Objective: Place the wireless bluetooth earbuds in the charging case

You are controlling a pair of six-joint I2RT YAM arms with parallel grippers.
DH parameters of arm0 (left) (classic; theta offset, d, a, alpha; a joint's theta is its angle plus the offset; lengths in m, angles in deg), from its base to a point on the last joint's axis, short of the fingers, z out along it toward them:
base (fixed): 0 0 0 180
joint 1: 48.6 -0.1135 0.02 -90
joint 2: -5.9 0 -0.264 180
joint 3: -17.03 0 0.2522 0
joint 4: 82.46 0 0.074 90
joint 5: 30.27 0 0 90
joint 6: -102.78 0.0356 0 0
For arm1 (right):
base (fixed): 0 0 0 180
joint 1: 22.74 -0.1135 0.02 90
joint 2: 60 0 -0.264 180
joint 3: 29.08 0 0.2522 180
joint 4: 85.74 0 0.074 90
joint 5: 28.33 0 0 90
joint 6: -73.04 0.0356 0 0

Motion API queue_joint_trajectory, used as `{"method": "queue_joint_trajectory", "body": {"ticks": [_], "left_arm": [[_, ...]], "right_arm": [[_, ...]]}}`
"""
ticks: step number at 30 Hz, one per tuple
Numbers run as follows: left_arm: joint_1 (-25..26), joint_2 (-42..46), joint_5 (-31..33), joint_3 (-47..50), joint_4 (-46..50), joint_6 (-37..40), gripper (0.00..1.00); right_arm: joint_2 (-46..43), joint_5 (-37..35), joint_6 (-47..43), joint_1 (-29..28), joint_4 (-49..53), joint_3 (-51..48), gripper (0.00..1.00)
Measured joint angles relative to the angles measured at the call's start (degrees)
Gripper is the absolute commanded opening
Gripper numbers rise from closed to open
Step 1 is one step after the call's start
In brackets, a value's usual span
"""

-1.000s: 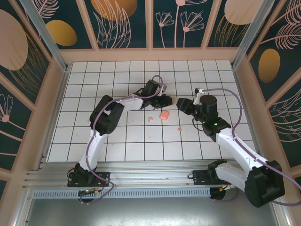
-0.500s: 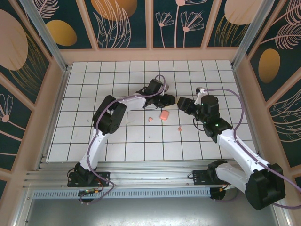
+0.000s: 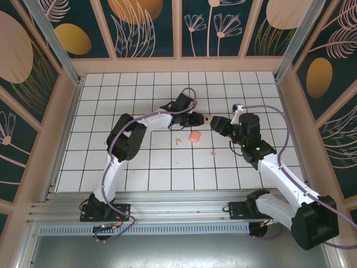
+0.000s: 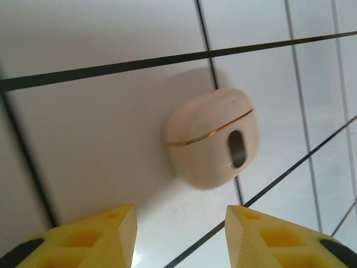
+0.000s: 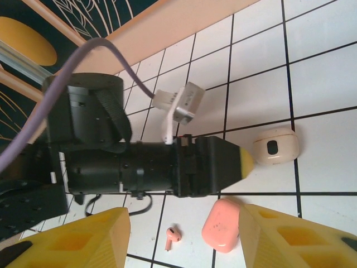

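no writing to read anywhere from here; the charging case shows just a gold seam and dark slot, the wall panels only painted plants.

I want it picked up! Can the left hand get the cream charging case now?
Probably yes. The left hand is open, and the cream charging case lies on the table just ahead of it, with nothing between them.
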Motion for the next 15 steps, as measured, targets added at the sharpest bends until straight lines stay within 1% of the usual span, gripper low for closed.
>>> {"method": "queue_joint_trajectory", "body": {"ticks": [5, 9, 15], "left_arm": [[-0.2, 7.1, 5.1, 4.2, 3.4, 2.4, 0.47], [-0.2, 11.6, 8.1, 4.8, 6.6, 4.8, 0.49], [1.1, 13.4, 13.8, 4.3, 13.6, 8.6, 0.54]], "right_arm": [[-1.4, 0.2, -0.5, 0.0, 2.4, 0.6, 0.55], [-2.9, 0.1, -0.6, 0.1, 3.7, 0.7, 0.55], [-3.6, 0.1, -0.6, 0.1, 4.0, 0.7, 0.55]]}}
